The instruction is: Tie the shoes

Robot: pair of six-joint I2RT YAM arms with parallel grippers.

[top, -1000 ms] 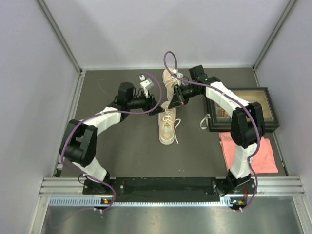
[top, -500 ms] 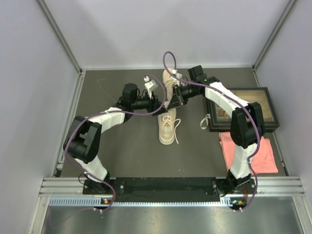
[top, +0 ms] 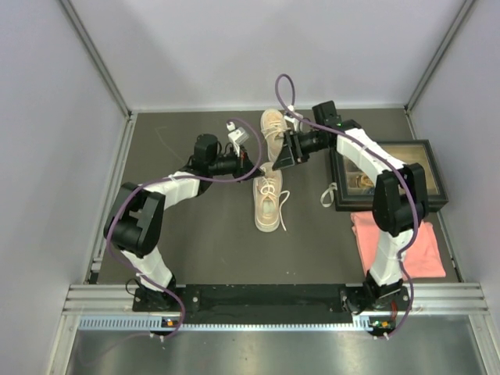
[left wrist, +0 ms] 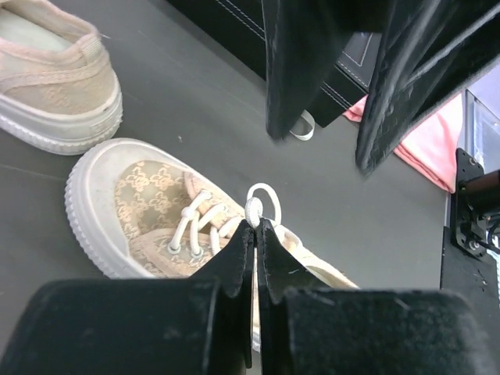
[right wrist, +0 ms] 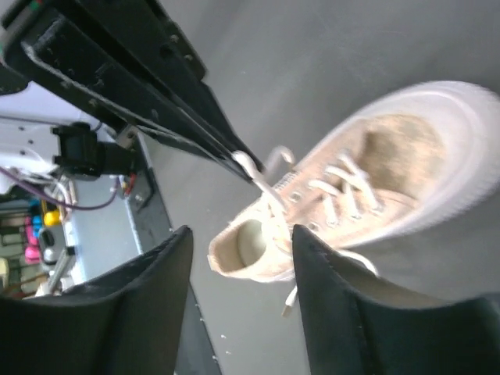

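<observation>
Two beige shoes with white laces lie at mid-table: the near shoe and the far shoe. Above the near shoe's lacing, my left gripper is shut on a loop of its white lace, pinched at the fingertips. The near shoe sits just below, the far shoe beyond it. Opposite, my right gripper hangs open over the same shoe. Nothing is between its fingers. The lace runs from the shoe up to the left fingertips.
A black box lies at the right, with a pink cloth in front of it. A white cord loop lies by the box's left edge. Enclosure walls stand on three sides.
My left gripper moved in to the near shoe and closed on the lace loop. My right gripper opened, let the lace go and drew slightly back to the right.
</observation>
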